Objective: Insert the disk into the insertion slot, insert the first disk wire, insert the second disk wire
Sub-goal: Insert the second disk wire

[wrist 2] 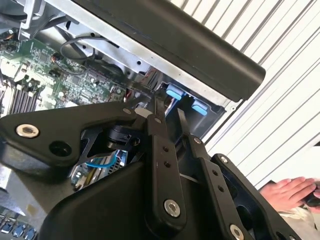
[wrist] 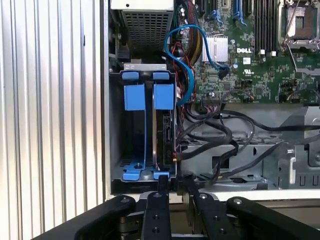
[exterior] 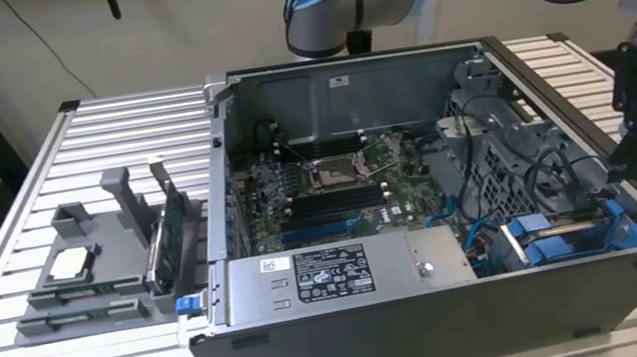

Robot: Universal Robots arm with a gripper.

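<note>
First wrist view shows the flat silver-grey hard drive in its bright blue plastic carrier [wrist: 164, 135] standing on edge inside the narrow bay of the dark perforated-metal drive cage [wrist: 116, 145], next to a second blue carrier [wrist: 134, 97]. The black gripper [wrist: 175, 184] hovers just beside the end of the drive nearest the camera and in line with it, its jaws released with a narrow gap between them. Black wires [wrist: 215, 142] loop from beside the green motherboard [wrist: 250, 60] toward that same end.
</note>
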